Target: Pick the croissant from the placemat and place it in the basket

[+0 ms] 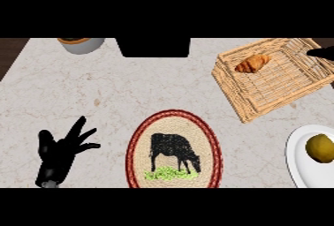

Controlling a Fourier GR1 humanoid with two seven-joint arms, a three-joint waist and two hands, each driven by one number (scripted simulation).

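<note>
The golden-brown croissant (253, 63) lies inside the wicker basket (261, 102) at the upper right, near its far left corner. The oval placemat (140, 150) with a red rim and a black cow picture sits at the bottom centre with nothing on it. My left hand (60, 149) rests open at the lower left, fingers spread and pointing up-right, apart from the placemat. Of my right hand (321, 53) only a dark tip shows at the right edge, over the basket's far right side; whether it is open or shut is hidden.
A white plate (297, 159) with a yellowish round fruit (320, 148) sits at the lower right. A grey bowl (81, 44) stands at the top left. A black box-like object (155, 47) stands at the top centre.
</note>
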